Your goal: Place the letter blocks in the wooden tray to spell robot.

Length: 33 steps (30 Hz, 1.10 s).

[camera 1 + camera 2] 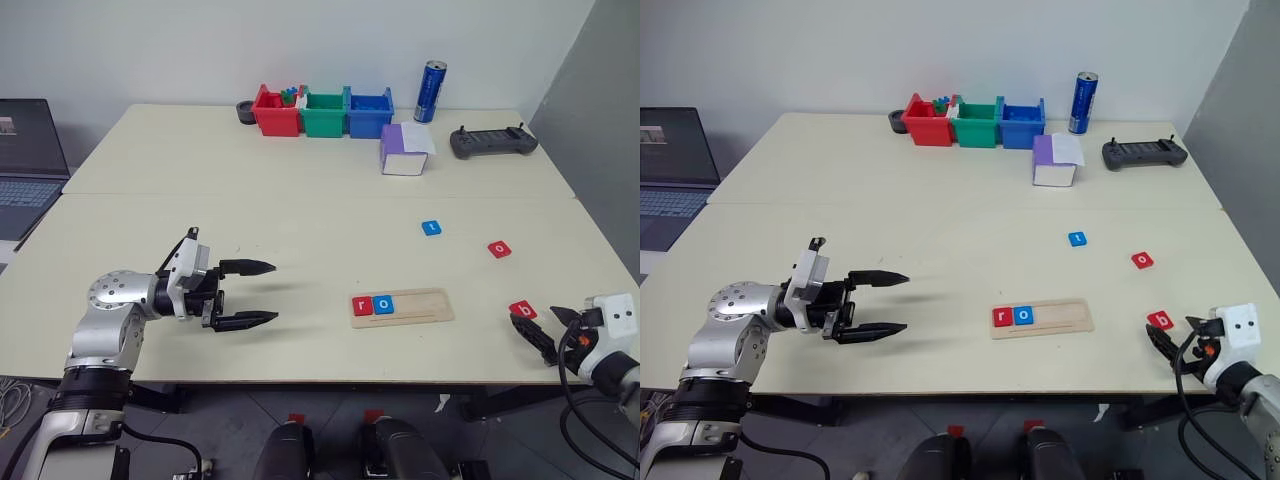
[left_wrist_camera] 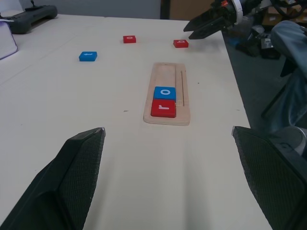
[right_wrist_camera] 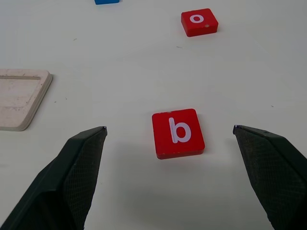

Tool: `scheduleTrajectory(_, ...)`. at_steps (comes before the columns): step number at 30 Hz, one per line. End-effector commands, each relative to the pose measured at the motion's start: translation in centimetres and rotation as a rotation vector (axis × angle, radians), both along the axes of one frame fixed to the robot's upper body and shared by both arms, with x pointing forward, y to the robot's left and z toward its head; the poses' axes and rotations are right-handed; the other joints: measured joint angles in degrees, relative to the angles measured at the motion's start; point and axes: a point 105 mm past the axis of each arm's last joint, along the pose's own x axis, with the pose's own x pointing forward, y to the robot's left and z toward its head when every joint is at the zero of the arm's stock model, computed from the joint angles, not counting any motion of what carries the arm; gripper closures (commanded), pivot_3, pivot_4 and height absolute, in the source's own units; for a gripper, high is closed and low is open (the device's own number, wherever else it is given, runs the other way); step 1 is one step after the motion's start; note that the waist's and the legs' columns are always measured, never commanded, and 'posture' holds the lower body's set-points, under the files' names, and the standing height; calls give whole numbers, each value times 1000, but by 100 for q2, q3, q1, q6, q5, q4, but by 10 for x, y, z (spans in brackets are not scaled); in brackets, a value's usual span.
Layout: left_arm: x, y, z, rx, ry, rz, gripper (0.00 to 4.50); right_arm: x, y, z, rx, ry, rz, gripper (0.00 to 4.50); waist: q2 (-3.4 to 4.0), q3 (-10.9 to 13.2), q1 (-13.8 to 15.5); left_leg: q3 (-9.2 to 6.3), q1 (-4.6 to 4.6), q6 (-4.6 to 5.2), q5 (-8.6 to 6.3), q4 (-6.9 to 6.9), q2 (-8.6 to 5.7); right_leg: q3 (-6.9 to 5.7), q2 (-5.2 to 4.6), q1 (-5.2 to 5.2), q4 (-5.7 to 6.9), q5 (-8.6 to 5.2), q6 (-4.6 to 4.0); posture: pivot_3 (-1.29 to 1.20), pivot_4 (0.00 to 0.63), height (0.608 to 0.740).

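I am holding my right hand (image 3: 170, 179) low over the desk (image 1: 250, 220) near its front right corner, fingers spread wide, with the red "b" block (image 3: 178, 132) lying flat on the desk just ahead of the gap between them; nothing is pinched. My left hand (image 1: 258, 294) is hovering above the front left part of the desk, its two black fingers also spread and gripping nothing, pointing across toward the wooden tray (image 1: 402, 307).

The tray is lying near the front edge of the desk, a little right of the middle, with its long side running along that edge. Two letter blocks are sitting in it at its left end, touching each other: the red "r" block (image 1: 362, 305) first, then a blue "o" block (image 1: 383, 304) beside it. The rest of the tray's groove is bare wood.

Three blocks are lying loose on the desk. The "b" block is sitting between the tray's right end and the right edge. A red "o" block (image 1: 499, 249) is lying farther back, toward the right edge, and a blue block (image 1: 431, 228) is lying still farther back and nearer the middle; I cannot read its letter clearly.
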Motion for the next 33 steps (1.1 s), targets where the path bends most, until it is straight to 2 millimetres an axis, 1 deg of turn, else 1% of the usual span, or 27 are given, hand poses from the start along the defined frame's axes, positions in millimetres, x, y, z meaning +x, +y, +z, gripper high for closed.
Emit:
scheduleTrajectory(1, -4, 2, 7, 11, -31, -9, 21, 5, -3, 4, -24, -34, 6, 0, 0, 0, -2, 0, 0, 0, 0, 0, 0, 0, 0, 0, 0, 0, 0, 0, 150, 740)
scheduleTrajectory(8, -7, 3, 6, 12, -18, -8, 21, 13, -4, 0, -18, -47, 14, 0, 0, 0, 0, 0, 0, 0, 0, 0, 0, -1, 0, 0, 0, 0, 0, 0, 150, 740)
scheduleTrajectory(14, -10, 3, 4, 17, -12, -4, 21, 17, -3, -11, -25, -16, 9, 0, 0, 0, 0, 0, 0, 0, 0, 0, 0, 0, 0, 0, 0, 0, 0, 0, 150, 740)
scheduleTrajectory(17, -9, 3, 4, 20, -14, -2, 0, 15, -3, -17, -17, -1, -4, 601, -2, -1, 0, 0, 0, 0, 0, 0, 1, 0, 0, 0, 0, 0, 0, 0, 150, 740)
scheduleTrajectory(22, -8, 5, 6, 27, -16, 0, 0, 12, 0, -21, -19, 7, -5, 2272, -4, -2, 0, 0, 1, 0, 0, 0, 1, -1, 0, 1, 0, 0, 0, 0, 150, 740)
scheduleTrajectory(24, -7, 5, 6, 29, -17, -1, 0, 11, 5, -20, -19, 5, 3, 2966, -4, -3, 0, 0, 1, 0, 0, 0, 1, -1, 0, 1, 0, 0, 0, 0, 150, 740)
scheduleTrajectory(25, -7, 4, 6, 29, -17, -1, 0, 12, 10, -19, -22, 0, 10, 3053, -4, -3, -1, 0, 1, 0, 0, 0, 2, -1, 0, 1, 0, 0, 0, 0, 150, 740)
scheduleTrajectory(27, -6, 4, 6, 30, -17, -3, 0, 14, 17, -15, -28, -17, 16, 3044, -4, -3, -4, 0, 1, 0, 0, 0, 3, -1, 0, 0, 1, 0, 0, 0, 150, 740)
scheduleTrajectory(30, -6, 4, 6, 30, -16, -5, 0, 23, 30, -7, -32, -62, -16, 3044, -4, -3, -9, 0, 2, 0, 0, 0, 5, -1, 1, 0, 2, 0, 0, 0, 150, 740)
scheduleTrajectory(33, -6, 3, 6, 28, -16, -7, 0, 33, 43, -5, -88, -56, -66, 3044, -4, -3, -14, 2, 1, 0, 0, 0, 6, 1, 1, -2, 4, 0, 0, 0, 150, 740)
